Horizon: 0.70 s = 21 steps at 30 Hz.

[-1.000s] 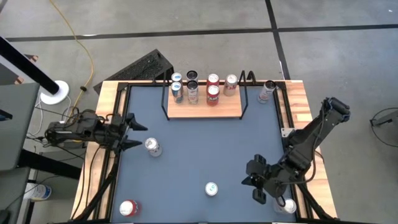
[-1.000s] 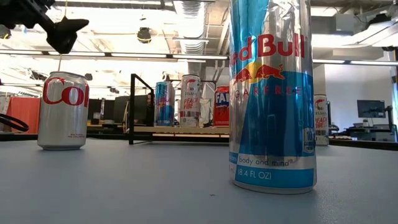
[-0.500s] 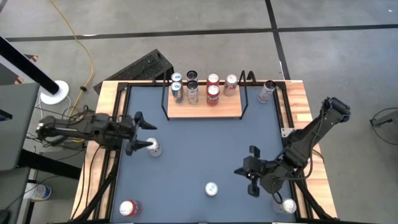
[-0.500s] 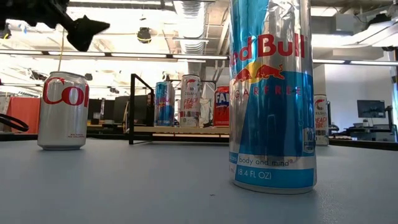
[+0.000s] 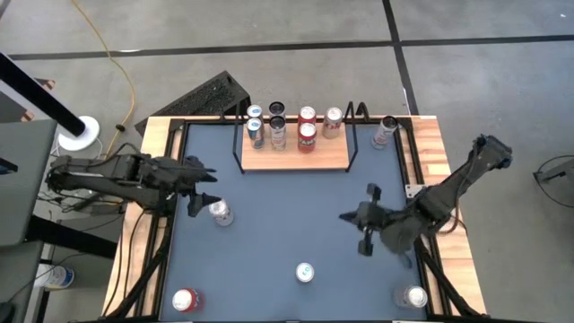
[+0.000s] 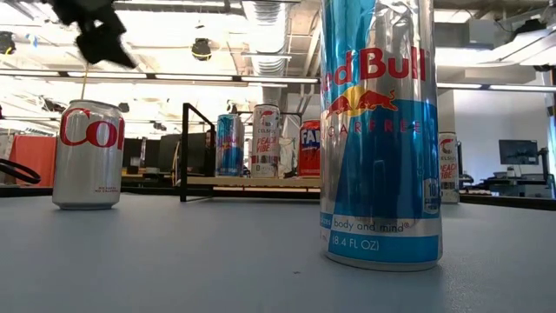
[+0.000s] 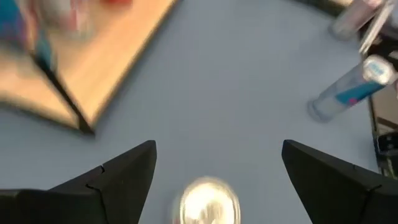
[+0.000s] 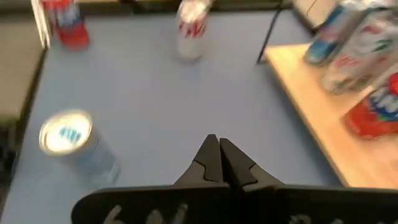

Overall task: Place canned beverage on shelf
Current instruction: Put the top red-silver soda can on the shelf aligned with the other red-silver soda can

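Seven cans (image 5: 278, 131) are stood on the shelf (image 5: 296, 158) at the table's far edge. Spread left gripper (image 5: 199, 187) is poised over a loose can (image 5: 219, 212); right gripper (image 5: 362, 231) is pressed together, empty.

Dark-blue table (image 5: 287, 224) with a light-wood shelf (image 5: 296, 160) at the far edge.
Carries seven cans on the shelf (image 5: 307, 136), one can (image 5: 386, 131) in the far right corner, one (image 5: 220, 212) near the left edge, one (image 5: 305, 273) toward the near edge, one (image 5: 184, 300) in the near left corner, another (image 5: 413, 296) near right.
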### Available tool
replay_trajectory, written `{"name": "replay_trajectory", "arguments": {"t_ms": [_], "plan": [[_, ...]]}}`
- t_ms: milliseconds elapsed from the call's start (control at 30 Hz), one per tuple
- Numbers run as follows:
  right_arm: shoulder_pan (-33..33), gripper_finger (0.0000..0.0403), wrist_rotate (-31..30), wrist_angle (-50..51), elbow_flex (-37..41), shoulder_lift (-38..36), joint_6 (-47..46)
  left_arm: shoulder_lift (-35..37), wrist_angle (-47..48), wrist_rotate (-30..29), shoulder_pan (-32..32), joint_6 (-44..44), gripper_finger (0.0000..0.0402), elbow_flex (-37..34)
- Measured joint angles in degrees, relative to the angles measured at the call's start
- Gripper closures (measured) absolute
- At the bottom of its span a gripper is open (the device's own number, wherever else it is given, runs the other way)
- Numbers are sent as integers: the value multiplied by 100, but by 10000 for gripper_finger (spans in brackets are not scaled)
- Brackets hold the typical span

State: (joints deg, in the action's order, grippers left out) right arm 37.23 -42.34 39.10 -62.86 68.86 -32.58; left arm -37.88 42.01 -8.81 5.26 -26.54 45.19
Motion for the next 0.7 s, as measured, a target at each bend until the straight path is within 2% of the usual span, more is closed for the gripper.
{"name": "replay_trajectory", "arguments": {"t_ms": [133, 333, 700], "plan": [[-150, 403, 143, -879, 605, -570, 290, -10, 579, -54, 137, -629, 65, -44], [-305, 403, 541, -2132, 1417, -935, 884, -30, 645, -105, 347, -578, 65, -44], [-509, 403, 653, -2214, 1548, -686, 910, -612, 322, -659, 343, -411, 65, -44]]}}
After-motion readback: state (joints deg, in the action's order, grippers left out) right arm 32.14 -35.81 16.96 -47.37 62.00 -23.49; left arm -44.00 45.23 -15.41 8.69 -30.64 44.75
